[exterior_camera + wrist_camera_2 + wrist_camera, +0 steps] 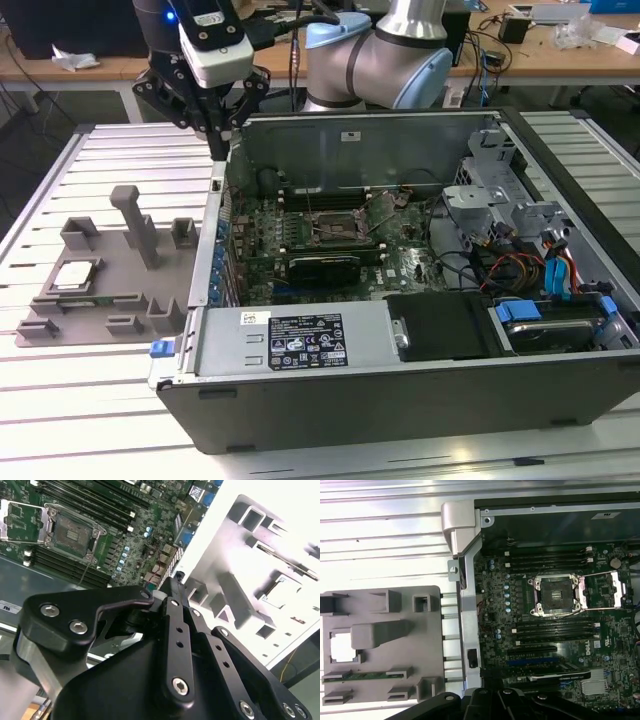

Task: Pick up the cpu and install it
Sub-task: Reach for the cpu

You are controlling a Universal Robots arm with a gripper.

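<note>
- The cpu [76, 273] is lying flat in a square recess of the grey moulded tray [112, 300]. The tray is resting on the slatted desk [90, 400], to the exterior view's left of the open computer case [300, 400].
- In the first wrist view the cpu [342, 647] is showing pale and square, with one of the tray's [427, 645] raised posts standing just beside it.
- The gripper [218, 150] is hovering over the case wall that faces the tray, well apart from the cpu. Its fingers are meeting tip to tip and are carrying nothing.
- Appearance: the cpu is presenting as a small, thin, flat square. It has a silvery-grey metal top and a paler rim, and it is far smaller than the case.
- Handling, as a judgement: the chip is likely proving light and fully stiff, so it is not bending in a grasp. Its smooth metal top is probably offering little friction. Its underside, hidden here, is best treated as fragile.
- Hold, as a judgement: two opposite edges of the rim are offering the safest purchase, with the chip kept level. The recess walls and the neighbouring post are limiting the directions from which the fingers can reach those edges.
- The socket [555, 596] on the green motherboard is standing open and empty, with its metal frame swung aside.
</note>
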